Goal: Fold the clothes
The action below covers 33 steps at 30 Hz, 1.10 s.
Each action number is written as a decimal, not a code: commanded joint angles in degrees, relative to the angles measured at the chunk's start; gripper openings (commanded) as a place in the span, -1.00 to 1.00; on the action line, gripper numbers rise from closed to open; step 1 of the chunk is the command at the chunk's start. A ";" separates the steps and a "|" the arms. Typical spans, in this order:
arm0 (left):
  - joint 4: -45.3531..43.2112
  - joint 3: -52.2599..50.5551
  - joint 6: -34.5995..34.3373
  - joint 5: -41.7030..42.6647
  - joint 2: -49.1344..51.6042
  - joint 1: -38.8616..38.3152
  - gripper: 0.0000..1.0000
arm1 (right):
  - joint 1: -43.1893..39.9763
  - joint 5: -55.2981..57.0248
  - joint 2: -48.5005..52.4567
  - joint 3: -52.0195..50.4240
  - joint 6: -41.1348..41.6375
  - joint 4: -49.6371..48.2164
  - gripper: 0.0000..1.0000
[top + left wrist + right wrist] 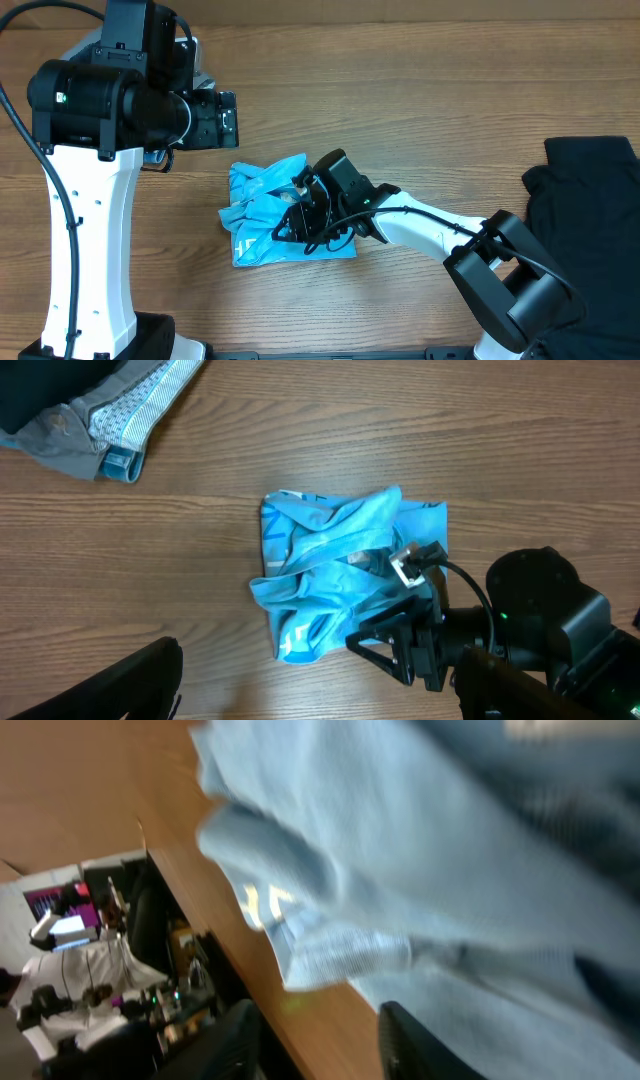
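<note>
I see a sky-blue T-shirt point(255, 215) with white marks at centre, a black garment point(590, 200) at 3 o'clock, and a grey garment point(60, 435) with white-and-teal striped lining at 11 o'clock, all on the brown wood-grain table point(420, 110).

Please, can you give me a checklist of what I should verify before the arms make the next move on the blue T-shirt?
1. Left end effector open and empty: ok, nothing is between its fingers.
2. Right end effector gripping the sky-blue T-shirt: not ok. It hovers above the fabric, and its own view is blurred.
3. T-shirt lying flat for folding: not ok, it is a crumpled bundle.
4. Left end effector apart from the T-shirt: ok.
5. Black garment apart from the T-shirt: ok, bare wooden table lies between them.
6. Grey garment apart from the T-shirt: ok.
</note>
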State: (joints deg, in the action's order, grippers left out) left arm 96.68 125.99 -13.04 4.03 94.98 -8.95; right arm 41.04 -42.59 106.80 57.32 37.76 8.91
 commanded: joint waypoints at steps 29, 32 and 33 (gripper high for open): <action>-0.26 1.31 -4.04 2.25 -1.03 13.03 0.96 | 10.78 31.08 0.85 17.55 -7.04 10.84 0.04; -0.17 1.31 -2.78 3.50 -1.03 14.16 0.96 | 10.78 31.85 2.58 17.55 -6.01 10.01 0.04; -0.09 1.31 -2.23 3.52 -1.03 14.19 0.96 | 10.78 31.76 3.17 17.55 -5.97 9.90 0.04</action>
State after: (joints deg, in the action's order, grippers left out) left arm 96.47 126.02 -16.32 4.71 94.98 4.69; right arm 52.05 -12.82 107.44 73.93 30.61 19.27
